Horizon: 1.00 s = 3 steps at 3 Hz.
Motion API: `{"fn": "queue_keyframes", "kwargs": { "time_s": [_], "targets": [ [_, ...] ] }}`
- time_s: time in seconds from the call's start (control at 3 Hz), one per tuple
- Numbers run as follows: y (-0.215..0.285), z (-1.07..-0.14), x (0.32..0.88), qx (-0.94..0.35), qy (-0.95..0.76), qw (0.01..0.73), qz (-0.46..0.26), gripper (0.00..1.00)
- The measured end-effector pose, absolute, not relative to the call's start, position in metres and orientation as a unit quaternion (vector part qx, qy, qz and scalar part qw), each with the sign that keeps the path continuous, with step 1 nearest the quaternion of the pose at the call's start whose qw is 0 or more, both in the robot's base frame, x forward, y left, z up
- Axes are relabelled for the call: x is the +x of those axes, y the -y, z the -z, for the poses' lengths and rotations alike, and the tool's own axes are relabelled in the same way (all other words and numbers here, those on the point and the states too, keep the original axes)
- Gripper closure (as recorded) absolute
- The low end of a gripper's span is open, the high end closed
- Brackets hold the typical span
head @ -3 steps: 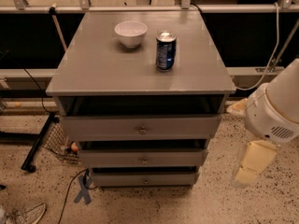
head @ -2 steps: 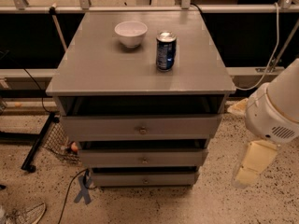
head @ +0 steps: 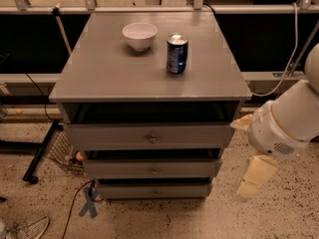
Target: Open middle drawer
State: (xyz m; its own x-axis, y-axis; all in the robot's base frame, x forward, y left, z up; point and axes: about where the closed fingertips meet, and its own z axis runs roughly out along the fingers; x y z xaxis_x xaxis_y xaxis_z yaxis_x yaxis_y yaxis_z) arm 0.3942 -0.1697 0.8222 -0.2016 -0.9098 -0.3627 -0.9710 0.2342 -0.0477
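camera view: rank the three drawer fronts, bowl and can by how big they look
1. top drawer front
2. middle drawer
3. bottom drawer front
4. bowl and can, about alike
The pincer hangs low, right of the middle drawer, apart from it.

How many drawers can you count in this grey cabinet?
3, stacked in the cabinet: the top drawer, the middle drawer beneath it, the bottom drawer lowest. The pincer hangs beside the cabinet, touching none.
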Motion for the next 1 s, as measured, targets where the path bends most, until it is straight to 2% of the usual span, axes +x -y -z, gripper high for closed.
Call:
{"fn": "queue_keyframes", "kwargs": {
  "time_s": [0.33,1.0],
  "targets": [
    [0.1511,-0.7738,0.4127,-0.607,-0.766,0.167,-0.132,0.00],
    [0.1508,-0.7669,0.4118,-0.605,-0.764,0.173,-0.143,0.00]
  ]
}}
